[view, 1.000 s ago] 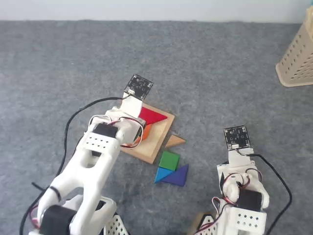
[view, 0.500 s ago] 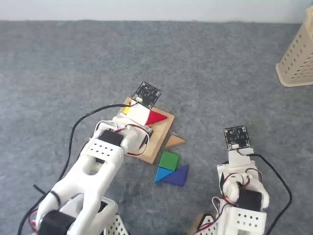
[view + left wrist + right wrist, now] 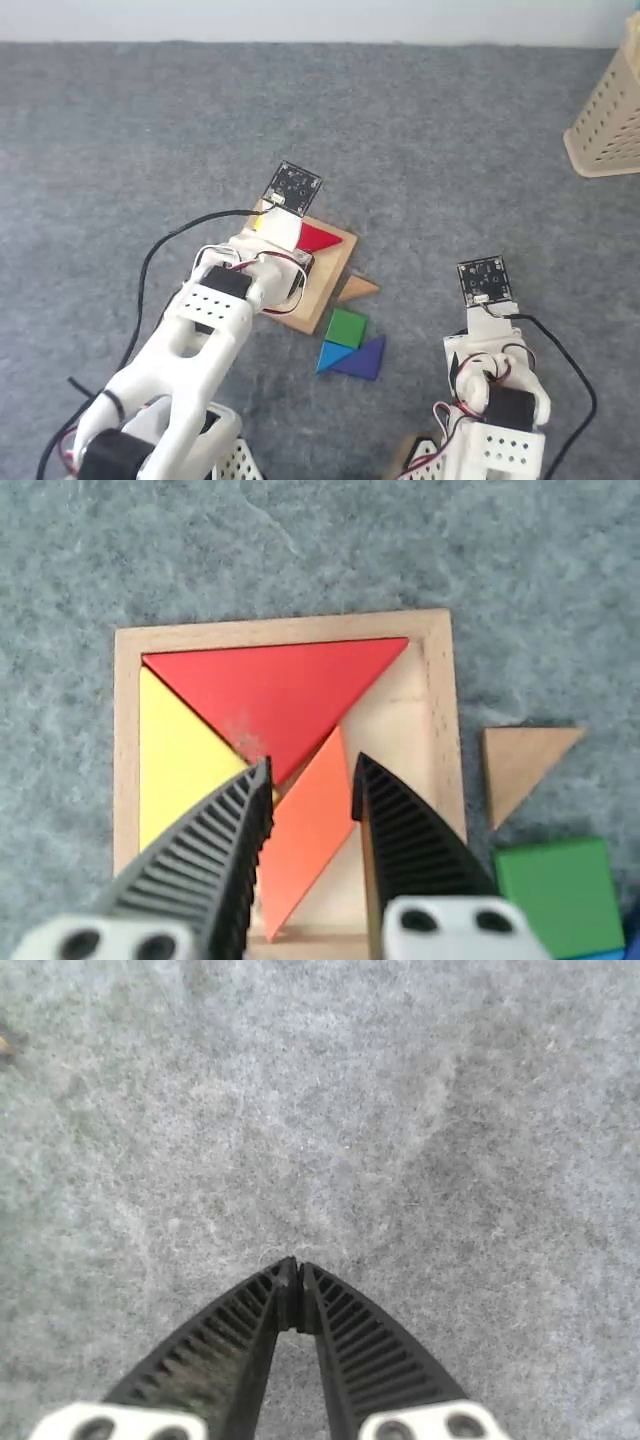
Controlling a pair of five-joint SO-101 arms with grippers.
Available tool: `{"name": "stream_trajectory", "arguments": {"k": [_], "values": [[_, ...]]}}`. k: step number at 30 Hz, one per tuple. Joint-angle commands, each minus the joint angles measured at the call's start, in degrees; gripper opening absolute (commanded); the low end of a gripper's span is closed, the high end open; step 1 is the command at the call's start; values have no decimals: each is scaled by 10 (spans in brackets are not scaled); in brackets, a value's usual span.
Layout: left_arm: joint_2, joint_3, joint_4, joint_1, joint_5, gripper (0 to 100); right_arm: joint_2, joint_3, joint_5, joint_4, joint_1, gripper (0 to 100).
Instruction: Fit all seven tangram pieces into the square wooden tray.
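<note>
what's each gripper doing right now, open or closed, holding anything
Left gripper: open, holding nothing, above the orange parallelogram piece in the square wooden tray.
Right gripper: shut, holding nothing, above grey carpet.

tray half under left arm (high view)

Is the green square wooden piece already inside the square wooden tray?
No, the green square wooden piece lies on the grey carpet, outside the square wooden tray.
</note>
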Motion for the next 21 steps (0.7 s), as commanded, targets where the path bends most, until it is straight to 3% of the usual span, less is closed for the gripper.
{"name": "stream_trajectory", "arguments": {"k": [1,5,10,16,21], "values": [[-22,-4,-10,0,7,122,-8,4,6,-7,7,6],[-22,-4,-11,-5,6,116,-8,4,6,-7,7,6],[-22,-3,-21,-4,10,8,-8,4,6,-7,7,6],[-21,2,-25,-3,8,23,-8,4,6,-7,7,6],[41,-10,-30,-3,6,96,-8,4,6,-7,7,6]]}}
